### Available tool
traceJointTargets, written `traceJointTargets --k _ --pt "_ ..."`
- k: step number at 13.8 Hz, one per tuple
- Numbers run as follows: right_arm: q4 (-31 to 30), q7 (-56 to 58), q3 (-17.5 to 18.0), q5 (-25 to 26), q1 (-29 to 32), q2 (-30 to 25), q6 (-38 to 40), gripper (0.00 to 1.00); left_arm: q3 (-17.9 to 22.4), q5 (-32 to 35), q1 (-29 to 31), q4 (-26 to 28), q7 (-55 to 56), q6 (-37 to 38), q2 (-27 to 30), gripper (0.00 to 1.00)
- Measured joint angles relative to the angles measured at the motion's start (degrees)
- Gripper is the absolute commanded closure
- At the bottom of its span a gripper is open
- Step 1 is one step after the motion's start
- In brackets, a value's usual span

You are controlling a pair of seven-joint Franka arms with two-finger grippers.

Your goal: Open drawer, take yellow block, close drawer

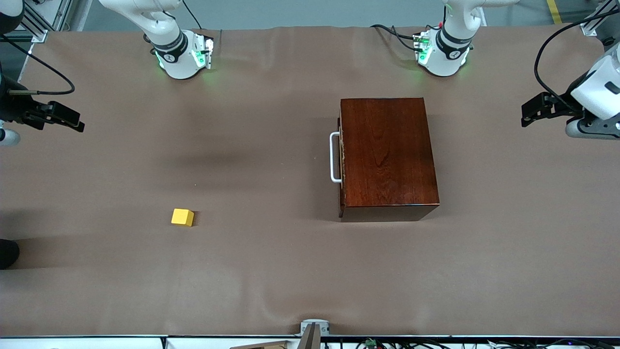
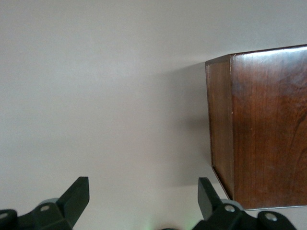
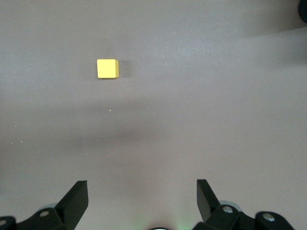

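Arms raised at table ends, left tool (image 2: 144,199) and right tool (image 3: 142,199) spread, empty

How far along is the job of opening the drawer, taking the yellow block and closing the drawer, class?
Done: nothing visible. The drawer is closed, its white handle untouched. In hand: nothing; the left gripper is open, high beside the wooden box, and the right gripper is open above bare table. The yellow block lies on the table, toward the right arm's end. Left: every step.
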State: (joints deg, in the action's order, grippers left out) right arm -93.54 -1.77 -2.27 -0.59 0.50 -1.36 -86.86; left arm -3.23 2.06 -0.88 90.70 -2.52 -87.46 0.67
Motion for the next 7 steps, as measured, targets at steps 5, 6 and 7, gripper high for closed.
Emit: traceJointTargets --k 5,6,7 --pt "0.0 0.0 0.0 0.0 0.0 0.0 -0.04 0.0 0.07 0.0 0.04 -0.6 0.0 0.04 -0.71 0.0" --pt "0.0 0.0 0.0 0.0 0.0 0.0 -0.04 0.0 0.06 0.0 0.03 -0.62 0.0 0.04 -1.04 0.0" --pt "0.0 0.0 0.0 0.0 0.0 0.0 -0.04 0.0 0.07 0.0 0.03 -0.64 0.0 0.04 -1.32 0.0"
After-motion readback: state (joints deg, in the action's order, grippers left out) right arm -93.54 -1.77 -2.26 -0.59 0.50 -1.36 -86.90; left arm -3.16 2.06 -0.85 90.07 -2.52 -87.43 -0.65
